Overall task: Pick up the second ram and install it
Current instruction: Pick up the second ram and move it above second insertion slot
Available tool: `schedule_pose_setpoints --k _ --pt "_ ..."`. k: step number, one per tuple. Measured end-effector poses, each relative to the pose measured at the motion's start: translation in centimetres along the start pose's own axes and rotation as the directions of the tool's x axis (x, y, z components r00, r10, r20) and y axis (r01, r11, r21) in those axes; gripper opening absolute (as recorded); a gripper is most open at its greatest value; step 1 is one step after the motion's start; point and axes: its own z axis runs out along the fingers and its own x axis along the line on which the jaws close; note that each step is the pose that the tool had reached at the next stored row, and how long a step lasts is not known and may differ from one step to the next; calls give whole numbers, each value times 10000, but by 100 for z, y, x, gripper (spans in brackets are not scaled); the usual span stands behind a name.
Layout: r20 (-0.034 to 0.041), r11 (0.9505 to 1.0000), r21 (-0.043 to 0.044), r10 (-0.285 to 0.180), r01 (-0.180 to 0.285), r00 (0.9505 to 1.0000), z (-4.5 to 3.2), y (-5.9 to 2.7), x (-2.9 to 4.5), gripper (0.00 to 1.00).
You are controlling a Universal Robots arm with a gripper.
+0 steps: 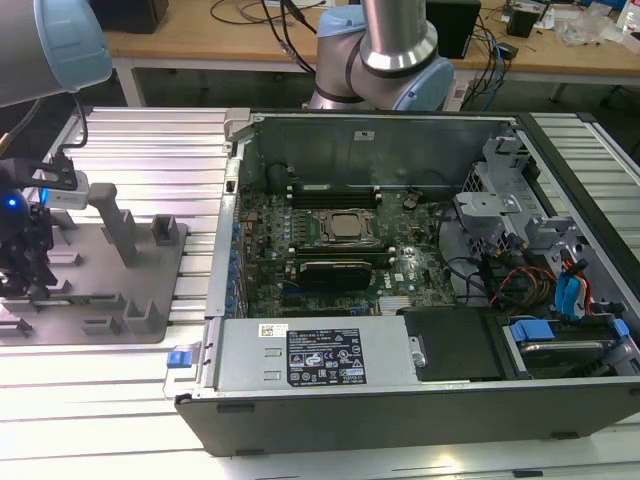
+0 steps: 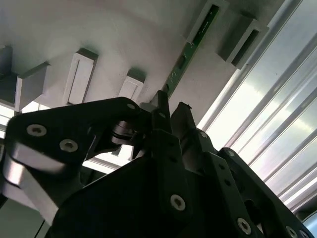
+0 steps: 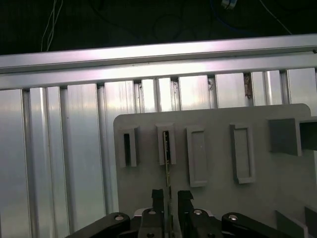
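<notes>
Claw (image 3: 171, 192) pointing down, parted astride the second ram (image 3: 168, 147)

Silver-grey arm tube (image 1: 398, 35), pale blue joint caps (image 1: 70, 40), black gripper (image 3: 171, 196) built of flat linked bars, round silver screws (image 2: 178, 202) at the pivots, two narrow black fingers (image 2: 161, 106), small blue light (image 1: 10, 203) glowing by the wrist

second ram (image 3: 169, 148) in fixture slot (image 3: 161, 130), between fingers (image 3: 157, 198)
</notes>
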Motion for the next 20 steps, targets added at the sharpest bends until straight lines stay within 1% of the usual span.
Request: schedule_pose_setpoints --k 1,2,4,7,13,17,20 --pt "0 10000 0 0 0 10000 0 0 0 21" --pt "-3 10000 0 -4 4 10000 1 0 0 28" --pt "-15 9997 1 -242 242 9997 16 -1 0 28" --pt "-23 9990 1 -441 441 9990 46 -1 0 28" --pt "-35 9972 -1 -744 744 9972 141 -4 1 28" --pt "-44 9948 -1 -1022 1022 9948 210 -5 0 28" --pt "-45 9945 -1 -1043 1043 9945 213 -4 -7 28"
